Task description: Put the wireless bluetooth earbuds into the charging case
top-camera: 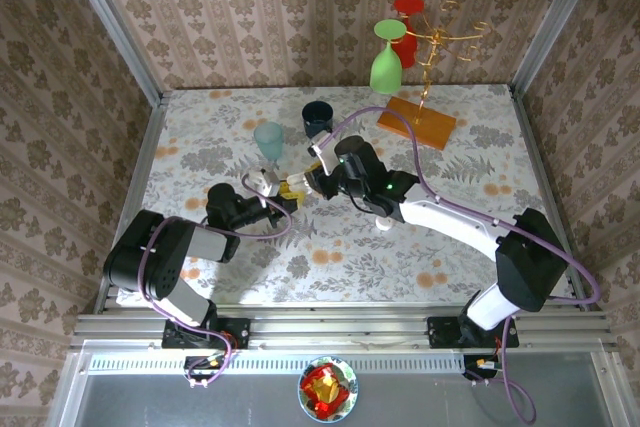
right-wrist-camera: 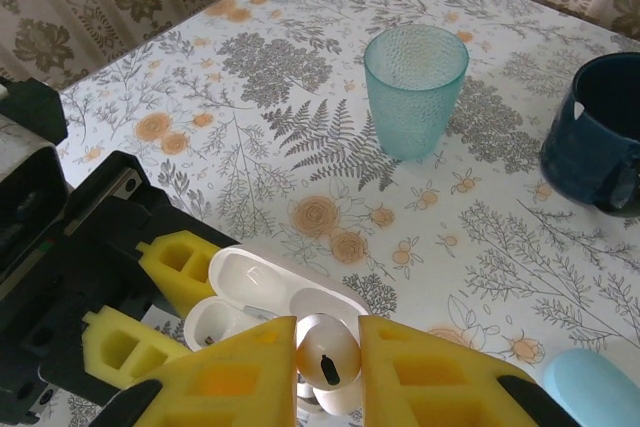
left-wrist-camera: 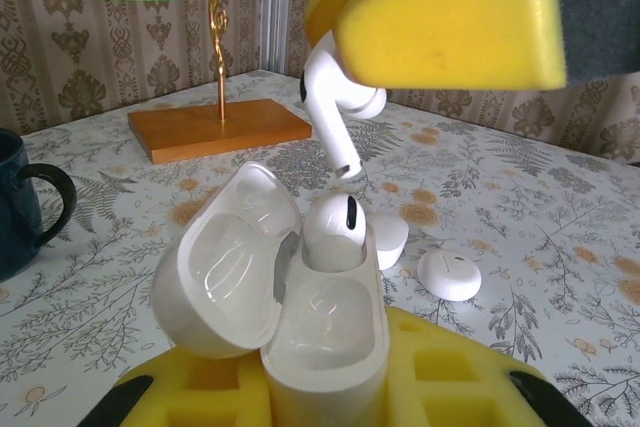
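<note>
wireless bluetooth earbuds [left-wrist-camera: 336, 232]: two glossy white ones, one pinched above the case, one sitting in it
right gripper [right-wrist-camera: 325, 372]: yellow foam pads closed on the held earbud [right-wrist-camera: 325, 355], clamped at its head
held earbud: stem pointing down and tilted, tip just over the seated earbud [left-wrist-camera: 334, 237]; cannot tell whether touching
left gripper [left-wrist-camera: 325, 392]: yellow pads closed on the lower body of the charging case [left-wrist-camera: 325, 332], gripping it upright
charging case: white, lid [left-wrist-camera: 225, 267] swung open to the left in the left wrist view, hollow side showing
seated earbud: head poking out of the far pocket of the case; near pocket bare
both grippers: meeting tip to tip near the middle of the table [top-camera: 200, 127], left of centre, seen from above
white pebble-shaped pieces [left-wrist-camera: 448, 274]: two, lying on the flowered cloth just behind the case, one half hidden by it
teal cup [right-wrist-camera: 415, 87]: upright, near, beyond the grippers
dark blue mug [right-wrist-camera: 600, 142]: upright, beside the teal cup, apart from it
wooden base [top-camera: 416, 122]: at the far right of the table, carrying a gold rack [top-camera: 432, 47]
green glass [top-camera: 386, 62]: hanging on the rack
red glass [top-camera: 405, 32]: hanging behind the green one
</note>
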`<state>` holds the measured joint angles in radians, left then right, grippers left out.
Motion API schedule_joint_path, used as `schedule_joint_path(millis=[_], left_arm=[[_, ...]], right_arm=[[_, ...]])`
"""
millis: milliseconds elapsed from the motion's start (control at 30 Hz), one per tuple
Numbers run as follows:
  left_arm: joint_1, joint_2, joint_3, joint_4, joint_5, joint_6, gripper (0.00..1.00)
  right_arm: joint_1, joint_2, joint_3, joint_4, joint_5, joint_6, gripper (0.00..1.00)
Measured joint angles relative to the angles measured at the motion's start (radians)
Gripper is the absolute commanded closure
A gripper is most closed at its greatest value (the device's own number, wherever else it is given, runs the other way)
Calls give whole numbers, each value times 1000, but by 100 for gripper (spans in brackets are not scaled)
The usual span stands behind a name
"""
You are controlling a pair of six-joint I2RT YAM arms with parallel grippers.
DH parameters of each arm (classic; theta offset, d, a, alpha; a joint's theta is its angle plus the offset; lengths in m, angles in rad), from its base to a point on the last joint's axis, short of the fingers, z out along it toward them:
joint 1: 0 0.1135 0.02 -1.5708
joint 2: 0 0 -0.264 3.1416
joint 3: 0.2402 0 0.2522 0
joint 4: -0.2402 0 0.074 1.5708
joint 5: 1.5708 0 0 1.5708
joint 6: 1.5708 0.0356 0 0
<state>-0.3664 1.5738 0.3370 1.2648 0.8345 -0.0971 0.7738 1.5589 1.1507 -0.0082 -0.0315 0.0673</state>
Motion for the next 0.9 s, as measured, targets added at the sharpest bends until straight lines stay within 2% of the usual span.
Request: schedule_joint_path(millis=[900], left_arm=[[-6,0,0,-6,7,-14,98]], right_arm=[[42,87,42,-27,-60,-64,78]])
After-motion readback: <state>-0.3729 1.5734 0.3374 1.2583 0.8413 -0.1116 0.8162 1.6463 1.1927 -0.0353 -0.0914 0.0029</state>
